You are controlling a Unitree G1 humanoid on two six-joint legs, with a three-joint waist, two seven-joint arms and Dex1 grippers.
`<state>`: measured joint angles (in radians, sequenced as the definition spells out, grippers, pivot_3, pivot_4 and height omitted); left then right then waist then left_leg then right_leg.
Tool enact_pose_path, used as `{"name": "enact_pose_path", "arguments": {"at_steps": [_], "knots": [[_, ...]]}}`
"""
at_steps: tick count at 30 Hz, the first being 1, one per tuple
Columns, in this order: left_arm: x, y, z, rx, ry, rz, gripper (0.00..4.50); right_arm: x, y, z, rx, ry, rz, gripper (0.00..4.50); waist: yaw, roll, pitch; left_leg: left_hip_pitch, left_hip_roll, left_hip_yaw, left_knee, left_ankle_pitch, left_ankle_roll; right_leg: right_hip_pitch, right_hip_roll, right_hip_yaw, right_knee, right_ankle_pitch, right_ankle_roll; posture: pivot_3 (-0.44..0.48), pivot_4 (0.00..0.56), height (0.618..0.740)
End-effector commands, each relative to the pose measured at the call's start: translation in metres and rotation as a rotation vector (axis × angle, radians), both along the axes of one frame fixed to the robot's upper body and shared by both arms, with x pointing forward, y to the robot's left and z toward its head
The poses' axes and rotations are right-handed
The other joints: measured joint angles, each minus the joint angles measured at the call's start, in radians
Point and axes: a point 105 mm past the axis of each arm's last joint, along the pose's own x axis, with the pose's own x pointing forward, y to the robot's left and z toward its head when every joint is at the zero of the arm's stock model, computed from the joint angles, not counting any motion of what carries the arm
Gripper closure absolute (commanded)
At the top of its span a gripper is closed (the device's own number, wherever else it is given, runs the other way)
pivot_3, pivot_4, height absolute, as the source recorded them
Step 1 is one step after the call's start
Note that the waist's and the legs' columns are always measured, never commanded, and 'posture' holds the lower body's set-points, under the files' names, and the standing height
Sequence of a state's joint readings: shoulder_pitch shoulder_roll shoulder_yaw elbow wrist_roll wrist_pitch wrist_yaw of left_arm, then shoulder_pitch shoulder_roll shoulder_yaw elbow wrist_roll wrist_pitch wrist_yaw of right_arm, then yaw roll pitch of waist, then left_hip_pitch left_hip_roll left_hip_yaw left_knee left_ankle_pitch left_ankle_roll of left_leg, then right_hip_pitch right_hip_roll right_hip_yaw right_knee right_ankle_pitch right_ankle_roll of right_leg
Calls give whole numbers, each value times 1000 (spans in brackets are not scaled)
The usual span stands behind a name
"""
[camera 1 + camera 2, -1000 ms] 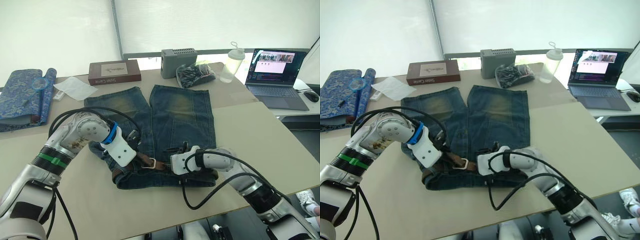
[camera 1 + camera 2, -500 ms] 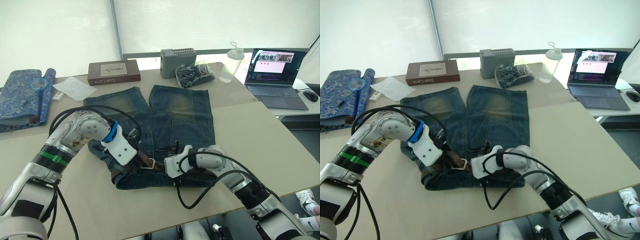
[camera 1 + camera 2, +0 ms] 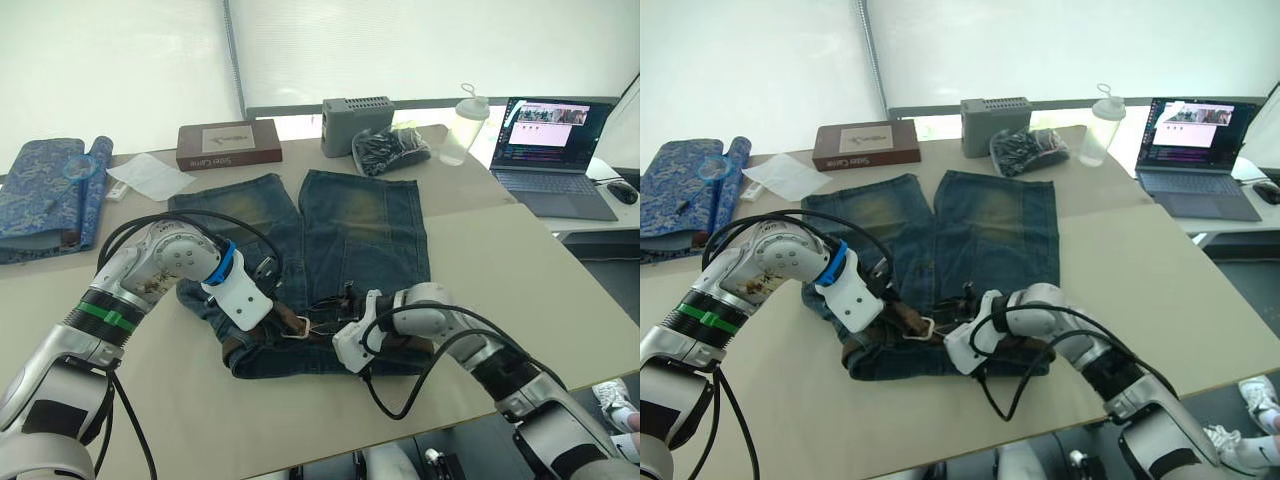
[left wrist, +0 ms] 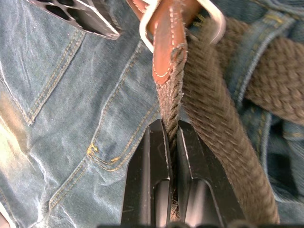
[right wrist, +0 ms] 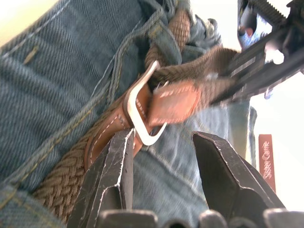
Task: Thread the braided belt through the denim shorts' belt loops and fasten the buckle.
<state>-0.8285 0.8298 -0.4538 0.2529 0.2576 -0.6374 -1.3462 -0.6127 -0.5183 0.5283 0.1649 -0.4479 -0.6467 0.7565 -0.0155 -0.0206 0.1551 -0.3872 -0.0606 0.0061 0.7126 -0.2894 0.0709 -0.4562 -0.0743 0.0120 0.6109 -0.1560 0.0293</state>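
The denim shorts (image 3: 360, 230) lie flat on the table, waistband toward me. The braided belt (image 4: 213, 118) runs along the waistband under a belt loop (image 4: 256, 52). Its leather-tipped end passes through the silver buckle (image 5: 137, 111), which lies mid-waistband (image 3: 296, 328). My left gripper (image 4: 172, 137) is shut on the belt's braided end just behind the leather tip. My right gripper (image 5: 164, 142) stands open right at the buckle, one finger on each side of the frame, coming in from the right (image 3: 325, 318). The left gripper's black fingers (image 5: 266, 61) show beyond the buckle.
At the table's back stand a brown box (image 3: 229, 144), a grey box (image 3: 357, 125), a black bag (image 3: 392, 150) and a bottle (image 3: 467, 125). A laptop (image 3: 555, 155) sits far right. Rolled blue patterned cloth (image 3: 45, 195) and white paper (image 3: 150, 177) lie at the left.
My right gripper has moved left along the waistband, closing in on the buckle. The left arm has stayed put, still holding the belt end.
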Motion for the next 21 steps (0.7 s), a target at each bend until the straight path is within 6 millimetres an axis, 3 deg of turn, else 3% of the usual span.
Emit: {"name": "enact_pose_path", "arguments": {"at_steps": [1,10,21], "knots": [[3,1,8,6,-35,-6,4500,-6,12,6,27,-63,77,2311,-1,0,0,0,0,0,0,0,0,0,0,0,0,0,0,0,150,740],[3,5,9,14,-40,6,4500,0,13,8,57,-166,105,2311,-3,0,0,1,0,1,0,0,0,0,1,1,0,0,0,0,150,740],[3,8,10,23,-43,14,4500,-4,10,3,-8,-160,194,2311,-2,0,0,1,0,1,0,0,0,0,0,1,0,0,0,0,150,740]]}}
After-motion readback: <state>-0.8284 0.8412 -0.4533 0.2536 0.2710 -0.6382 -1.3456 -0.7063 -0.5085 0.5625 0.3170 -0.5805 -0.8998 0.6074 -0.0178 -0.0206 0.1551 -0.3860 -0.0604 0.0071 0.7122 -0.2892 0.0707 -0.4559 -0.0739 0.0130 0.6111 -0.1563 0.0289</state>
